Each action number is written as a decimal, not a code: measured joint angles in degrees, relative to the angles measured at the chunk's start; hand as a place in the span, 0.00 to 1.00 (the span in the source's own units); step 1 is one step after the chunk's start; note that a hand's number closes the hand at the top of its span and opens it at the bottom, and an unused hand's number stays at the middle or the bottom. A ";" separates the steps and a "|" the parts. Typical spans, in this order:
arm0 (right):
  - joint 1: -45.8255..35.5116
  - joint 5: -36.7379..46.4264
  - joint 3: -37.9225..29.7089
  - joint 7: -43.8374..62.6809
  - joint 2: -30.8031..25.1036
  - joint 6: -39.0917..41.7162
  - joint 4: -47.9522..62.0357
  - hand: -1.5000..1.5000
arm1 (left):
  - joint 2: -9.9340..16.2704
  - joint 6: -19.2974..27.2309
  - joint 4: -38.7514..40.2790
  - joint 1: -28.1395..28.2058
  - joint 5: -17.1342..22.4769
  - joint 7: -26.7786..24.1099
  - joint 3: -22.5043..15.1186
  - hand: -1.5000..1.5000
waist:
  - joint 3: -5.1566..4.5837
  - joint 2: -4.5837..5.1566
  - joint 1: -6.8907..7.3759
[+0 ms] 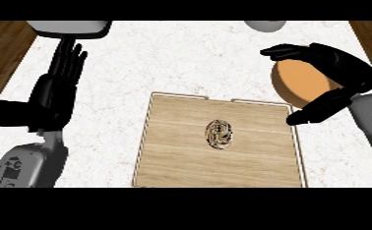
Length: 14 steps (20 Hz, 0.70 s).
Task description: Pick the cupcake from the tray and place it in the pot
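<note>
This looks like a kitchen. The tabletop [181, 62] is white stone with faint grey veins, like a marble counter, and brown wood shows past its left and right edges. On it lies a wooden tray [181, 160] with a pale rim, carrying a small cupcake [219, 134]. An orange-brown pot [301, 81] stands near the tray's far right corner. These are cooking and serving things.

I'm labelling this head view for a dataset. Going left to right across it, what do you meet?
left hand → wooden tray → cupcake on the tray → orange pot → right hand, open around the pot.
</note>
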 measured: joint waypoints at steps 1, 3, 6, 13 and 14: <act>-0.24 2.53 1.30 -1.78 -0.61 -1.33 0.70 0.00 | 0.02 -0.05 0.59 -0.37 -0.01 -0.20 0.25 0.50 | -0.03 -0.05 -0.08; -1.42 6.90 3.88 -4.23 -2.30 -3.27 2.33 0.00 | -0.02 0.08 0.84 -1.06 -0.09 0.28 0.35 0.50 | -0.08 -0.22 -0.14; -2.77 13.25 8.84 -6.39 -3.81 -6.03 3.02 0.00 | 0.35 -0.66 1.92 -0.60 0.22 -0.70 1.26 0.50 | -0.16 -0.53 -0.46; -7.61 22.05 16.71 -5.47 -1.58 -7.92 4.45 0.00 | -0.14 -1.28 5.15 -1.82 0.01 -2.07 2.67 0.50 | -0.27 -1.11 -1.73; -7.80 22.89 17.28 -5.11 -1.47 -7.58 4.48 0.00 | -0.01 -1.41 5.24 -2.03 0.08 -1.93 3.06 0.50 | -0.29 -1.18 -1.88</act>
